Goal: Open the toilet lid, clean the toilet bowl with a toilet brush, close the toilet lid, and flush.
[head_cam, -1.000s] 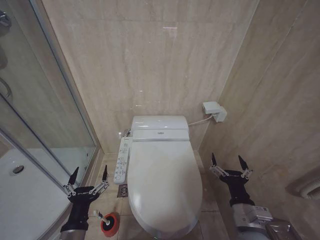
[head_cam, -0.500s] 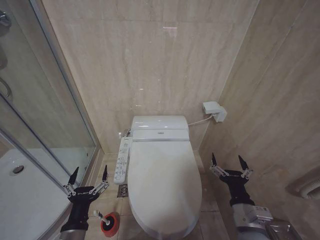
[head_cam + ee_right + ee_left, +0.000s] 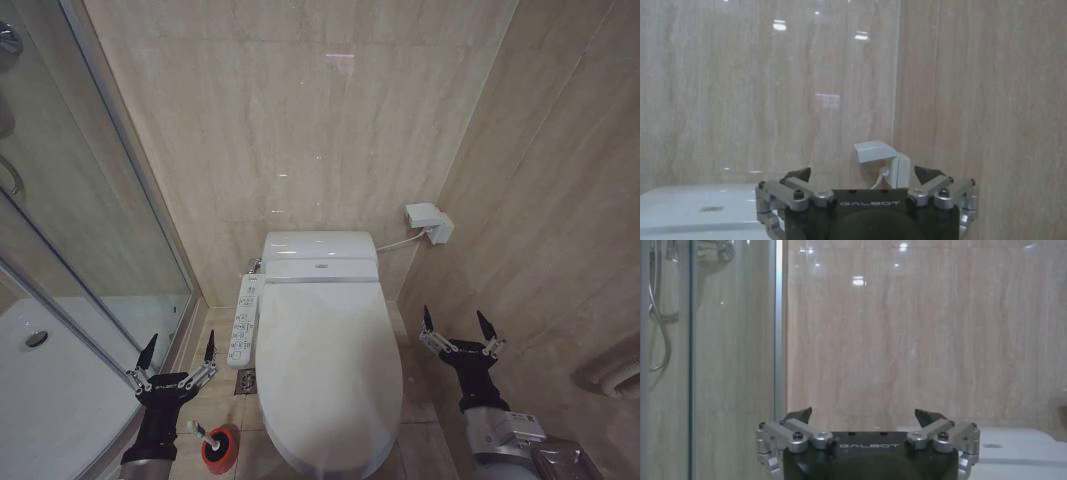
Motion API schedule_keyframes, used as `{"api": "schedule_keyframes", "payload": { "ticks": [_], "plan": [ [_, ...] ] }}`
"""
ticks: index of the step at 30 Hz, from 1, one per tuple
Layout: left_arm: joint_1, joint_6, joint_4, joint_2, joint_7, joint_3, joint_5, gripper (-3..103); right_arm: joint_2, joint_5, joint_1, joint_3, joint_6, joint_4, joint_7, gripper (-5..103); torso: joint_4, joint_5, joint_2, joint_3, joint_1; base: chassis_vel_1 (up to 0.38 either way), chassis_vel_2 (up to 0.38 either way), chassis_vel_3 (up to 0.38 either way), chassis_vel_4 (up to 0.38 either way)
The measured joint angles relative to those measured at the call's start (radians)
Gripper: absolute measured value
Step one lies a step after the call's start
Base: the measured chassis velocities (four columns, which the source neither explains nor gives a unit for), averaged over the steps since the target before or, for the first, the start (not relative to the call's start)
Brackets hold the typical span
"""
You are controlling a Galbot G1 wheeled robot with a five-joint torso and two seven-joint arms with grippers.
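Lying flat and closed over the bowl, the toilet lid (image 3: pixel 330 370) fills the middle of the head view, its glossy white oval reaching from the tank (image 3: pixel 318 246) at the back wall down toward the lower edge. A long white control panel (image 3: pixel 245 320) runs along the lid's left side. Beside it on the floor, near the lid's front left, the toilet brush (image 3: pixel 203 433) stands in its red holder (image 3: pixel 221 448), the white handle leaning toward the left arm.

The left hand (image 3: pixel 178 350) hovers just above and behind the brush, between the toilet and the glass shower door (image 3: pixel 90 260), fingers spread wide apart and holding nothing. In the left wrist view the left hand (image 3: pixel 863 416) shows the same spread, facing the beige wall with the shower glass alongside.

The right hand (image 3: pixel 456 323) hangs on the other side of the toilet, close to the side wall, its fingers also apart and empty. From the right wrist view the right hand (image 3: pixel 865 172) points at the back wall, where a small white wall box (image 3: pixel 885 161) with a cable sits above the tank's corner.
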Motion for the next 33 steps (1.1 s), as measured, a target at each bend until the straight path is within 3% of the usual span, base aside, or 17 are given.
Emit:
{"api": "schedule_keyframes", "payload": {
  "ticks": [7, 10, 11, 13, 17, 21, 24, 29, 33],
  "plan": [
    [-0.004, 0.011, 0.0, -0.001, 0.0, 0.0, 0.0, 100, 0.0, 0.0, 0.0, 0.0, 0.0, 0.0, 0.0, 100, 0.0001, 0.0, 0.0, 0.0, 0.0, 0.0, 0.0, 0.0, 0.0],
    [-0.028, 0.088, -0.014, -0.007, -0.002, 0.006, -0.002, 100, 0.0, 0.0, 0.0, 0.0, 0.0, 0.0, 0.0, 100, 0.0001, 0.0, 0.0, 0.0, 0.0, 0.0, 0.0, 0.0, 0.0],
    [-0.028, 0.088, -0.014, -0.007, -0.002, 0.006, -0.002, 100, 0.0, 0.0, 0.0, 0.0, 0.0, 0.0, 0.0, 100, 0.0001, 0.0, 0.0, 0.0, 0.0, 0.0, 0.0, 0.0, 0.0],
    [-0.051, 0.157, -0.027, -0.013, -0.004, 0.01, -0.004, 100, 0.0, 0.0, 0.0, 0.0, 0.0, 0.0, 0.0, 100, 0.0, 0.0, 0.0, 0.0, 0.0, 0.0, 0.0, 0.0, 0.0],
    [-0.061, 0.199, -0.051, -0.016, -0.009, 0.015, 0.002, 100, 0.0, 0.0, 0.0, 0.0, 0.0, 0.0, 0.0, 100, 0.0001, -0.0001, 0.0, 0.0, 0.0, 0.0, 0.0, 0.0, 0.0],
    [-0.085, 0.335, -0.155, -0.025, -0.034, 0.035, 0.045, 100, 0.0, 0.0, 0.0, 0.0, 0.0, 0.0, 0.0, 100, -0.0001, 0.0003, 0.0, 0.0, 0.0, 0.0, 0.0, 0.0, 0.0],
    [-0.09, 0.369, -0.163, -0.028, -0.04, 0.04, 0.054, 100, 0.0, 0.0, 0.0, 0.0, 0.0, 0.0, 0.0, 100, 0.0, 0.0001, 0.0, 0.0, 0.0, 0.0, 0.0, 0.0, 0.0],
    [-0.091, 0.377, -0.163, -0.028, -0.043, 0.041, 0.058, 100, 0.0, 0.0, 0.0, 0.0, 0.0, 0.0, 0.0, 100, 0.0, 0.0001, 0.0, 0.0, 0.0, 0.0, 0.0, 0.0, 0.0],
    [-0.059, 0.289, -0.166, -0.022, -0.098, 0.035, 0.097, 100, 0.0, 0.0, 0.0, 0.0, 0.0, 0.0, 0.0, 100, 0.0004, 0.0003, 0.0, 0.0, 0.0, 0.0, 0.0, 0.0, 0.0]
  ]
}}
